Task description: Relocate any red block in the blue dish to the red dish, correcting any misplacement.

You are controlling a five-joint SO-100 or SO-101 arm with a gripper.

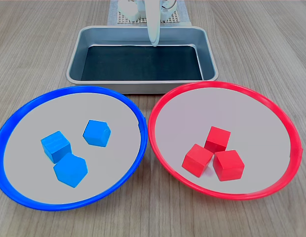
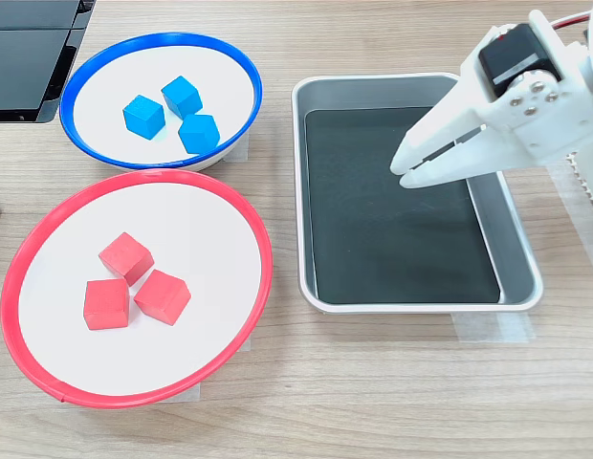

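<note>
The gripper is moulded in white plastic with tapered pointed fingers, a black servo block is set behind it, and red wires are seen above.

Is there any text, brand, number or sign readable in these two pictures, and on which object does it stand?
None can be read in either exterior view.
The blue dish, the red dish, the blue cubes, the red cubes, the metal tray and the white gripper all show plain, unmarked surfaces.
</note>
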